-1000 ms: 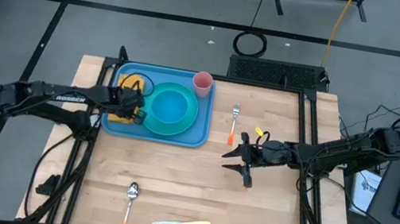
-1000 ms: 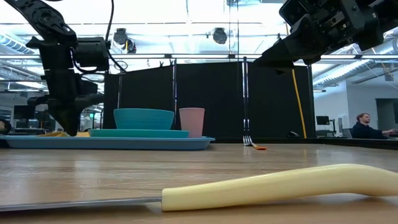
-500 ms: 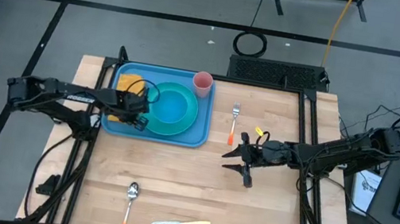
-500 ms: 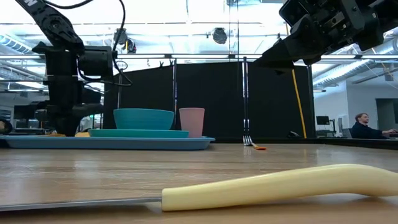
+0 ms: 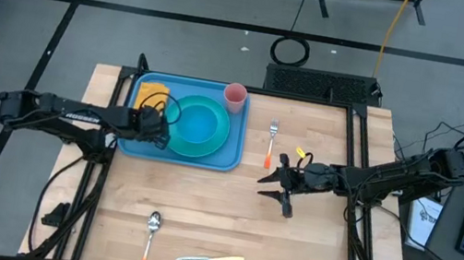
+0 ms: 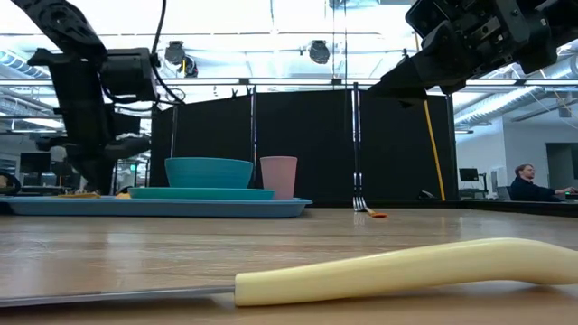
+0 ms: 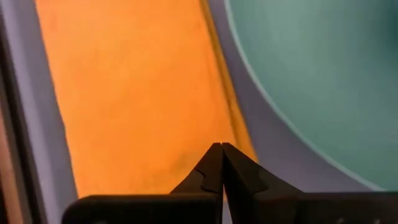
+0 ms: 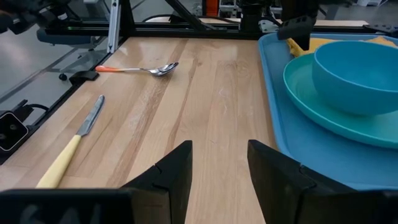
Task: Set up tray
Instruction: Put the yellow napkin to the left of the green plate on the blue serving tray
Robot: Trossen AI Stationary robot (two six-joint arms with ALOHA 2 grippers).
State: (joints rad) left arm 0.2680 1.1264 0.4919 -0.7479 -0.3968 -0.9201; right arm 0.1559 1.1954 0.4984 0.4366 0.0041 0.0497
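**Reaching over the tray with closed fingers**

You have the left gripper [image 5: 160, 127] stretched in from the left side of the table [image 5: 307, 245], low over the tray [image 5: 229, 158], which lies at the far left part of the table. Its two fingers [image 7: 221, 171] are pressed together and hold nothing; they hang just above an orange cloth [image 7: 130, 93] beside the rim of the teal plate [image 7: 311, 68]. In the high view the arm covers part of this cloth, so you cannot tell if the tips touch it.

Your right gripper [image 5: 281, 191] waits over bare wood near the fork [image 5: 271, 143], with its fingers [image 8: 171, 171] standing apart and empty.

On the plate stands a bowl [image 6: 209, 171], and a pink cup [image 6: 278, 177] stands at the tray's far corner. A spoon [image 5: 150, 234] and a knife [image 5: 210, 259] lie near the front edge, well apart from the tray.
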